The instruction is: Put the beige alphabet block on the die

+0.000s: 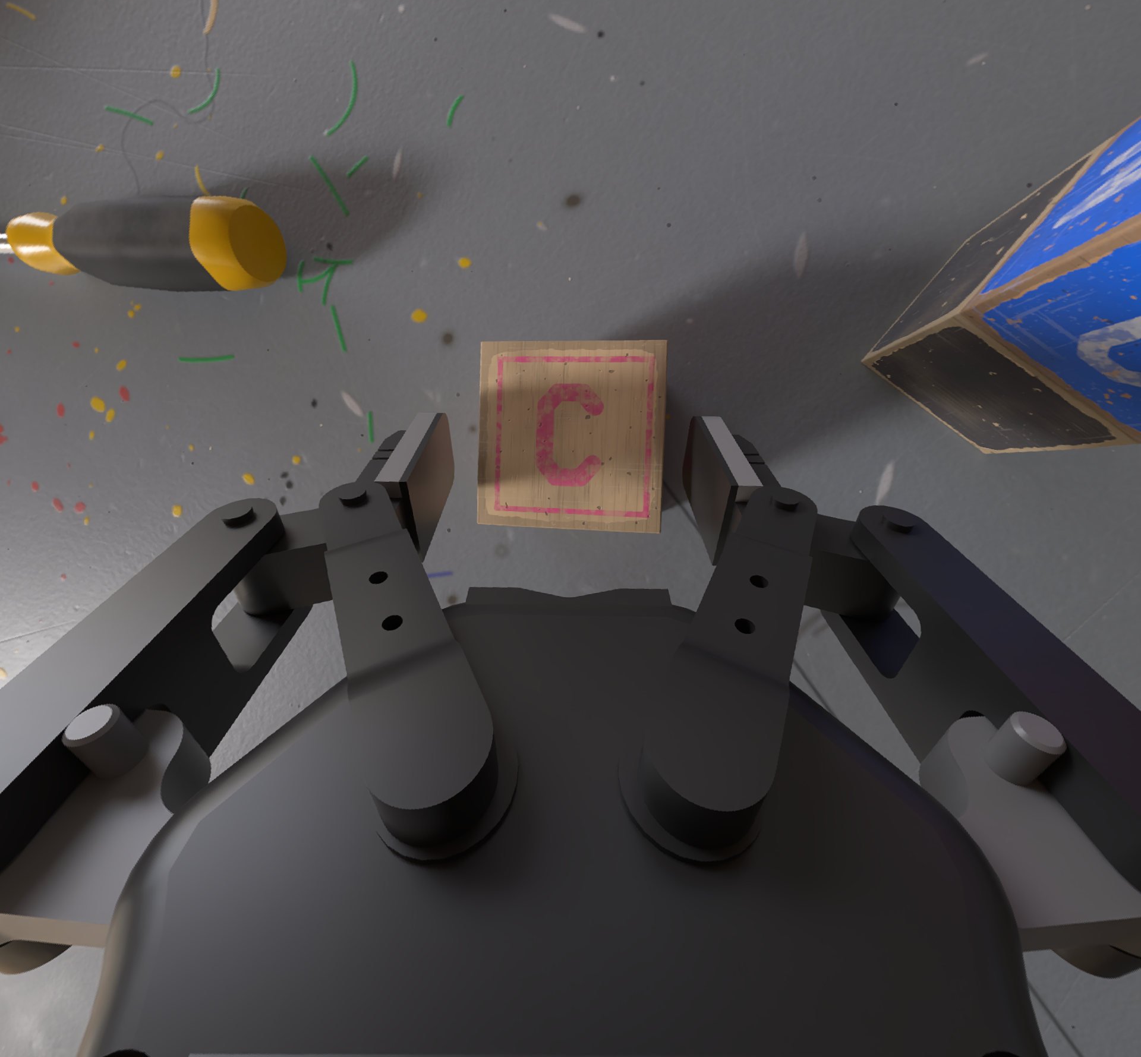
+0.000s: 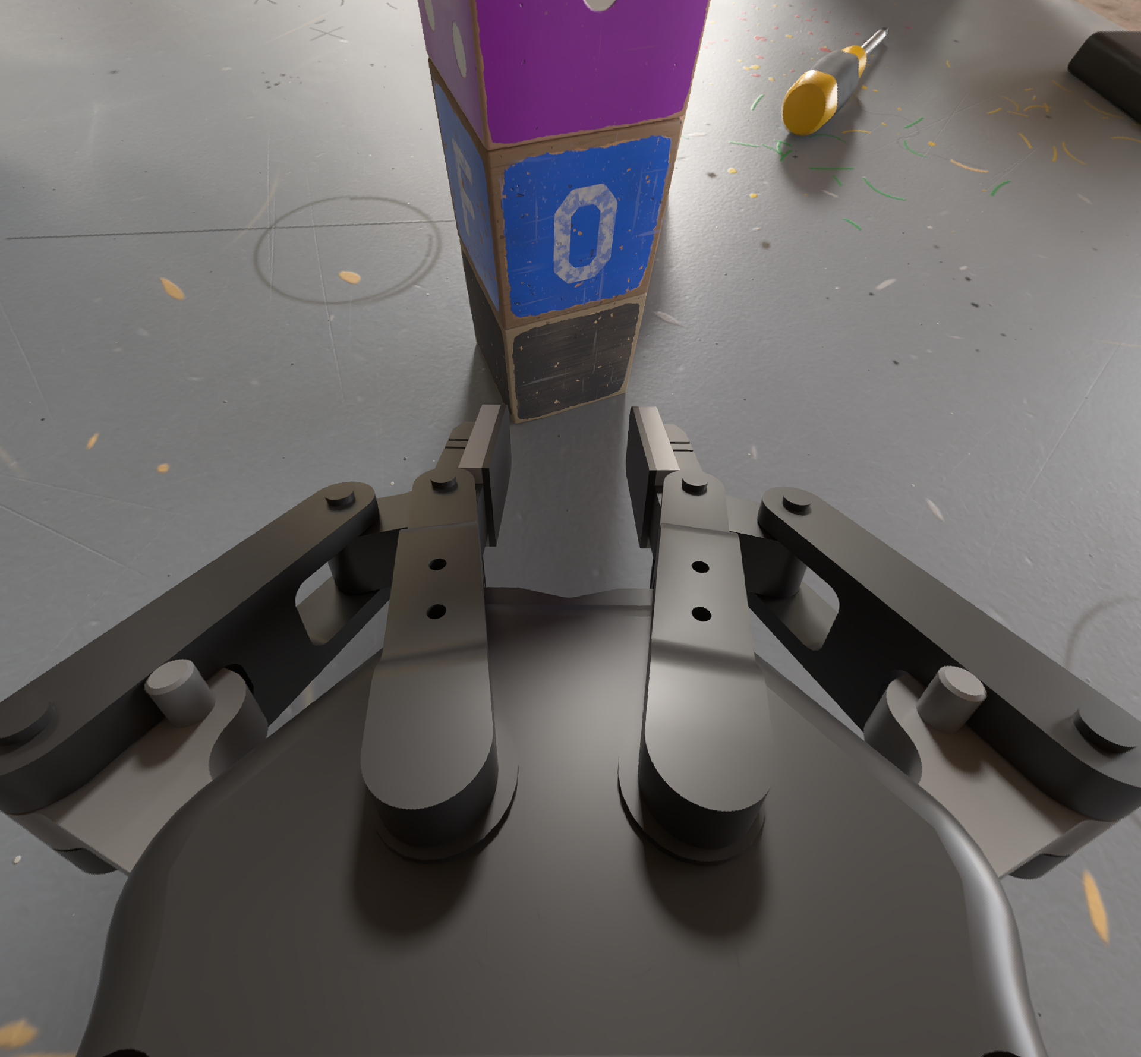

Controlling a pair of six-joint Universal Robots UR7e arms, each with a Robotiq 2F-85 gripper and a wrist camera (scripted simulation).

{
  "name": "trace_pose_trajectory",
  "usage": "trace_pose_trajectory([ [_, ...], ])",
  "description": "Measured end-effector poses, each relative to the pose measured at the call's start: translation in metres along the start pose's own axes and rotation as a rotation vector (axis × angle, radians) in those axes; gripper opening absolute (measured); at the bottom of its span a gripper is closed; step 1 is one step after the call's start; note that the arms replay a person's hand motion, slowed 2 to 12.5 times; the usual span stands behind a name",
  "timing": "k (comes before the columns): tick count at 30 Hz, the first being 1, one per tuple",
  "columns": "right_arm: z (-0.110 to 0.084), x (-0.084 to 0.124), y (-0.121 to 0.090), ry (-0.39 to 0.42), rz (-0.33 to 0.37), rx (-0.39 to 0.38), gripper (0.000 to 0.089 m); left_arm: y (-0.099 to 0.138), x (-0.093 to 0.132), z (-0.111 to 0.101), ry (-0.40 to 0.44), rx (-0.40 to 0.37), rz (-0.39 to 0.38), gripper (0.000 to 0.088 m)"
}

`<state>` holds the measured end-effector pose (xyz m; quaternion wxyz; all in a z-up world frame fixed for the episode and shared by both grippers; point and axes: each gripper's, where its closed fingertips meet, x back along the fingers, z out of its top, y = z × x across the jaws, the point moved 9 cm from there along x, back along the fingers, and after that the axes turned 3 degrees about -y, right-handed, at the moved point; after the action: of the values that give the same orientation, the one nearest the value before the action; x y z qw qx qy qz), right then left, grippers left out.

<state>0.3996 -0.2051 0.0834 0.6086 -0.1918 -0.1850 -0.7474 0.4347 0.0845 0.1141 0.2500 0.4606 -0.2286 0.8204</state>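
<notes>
The beige alphabet block (image 1: 571, 435) with a pink letter and frame lies flat on the grey table. My left gripper (image 1: 568, 472) is open and hangs over it, one finger on each side, with a gap to the block on both sides. In the right wrist view a purple die (image 2: 586, 21) with white dots tops a stack, over a blue block (image 2: 583, 228) and a black block (image 2: 574, 357). My right gripper (image 2: 568, 465) is open and empty, just in front of the stack's foot.
A yellow-and-grey screwdriver (image 1: 148, 240) lies left of the beige block and also shows in the right wrist view (image 2: 824, 86). The stack's black and blue blocks (image 1: 1037, 336) stand at the right edge of the left wrist view. Dark objects (image 2: 1108, 70) sit at the table's far right.
</notes>
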Motion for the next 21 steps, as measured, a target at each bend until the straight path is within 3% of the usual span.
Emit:
trace_pose_trajectory([
  [7, 0.0001, -0.0001, -0.0001, -0.001, -0.001, 0.001, 0.0344, 0.0008, 0.002, -0.0018, 0.023, -0.004, -0.045, 0.0653],
  [21, 0.0, -0.0002, -0.0004, -0.002, 0.0, 0.003, 0.0344, 0.0006, 0.0033, -0.0033, 0.027, 0.015, -0.046, 0.0669],
])
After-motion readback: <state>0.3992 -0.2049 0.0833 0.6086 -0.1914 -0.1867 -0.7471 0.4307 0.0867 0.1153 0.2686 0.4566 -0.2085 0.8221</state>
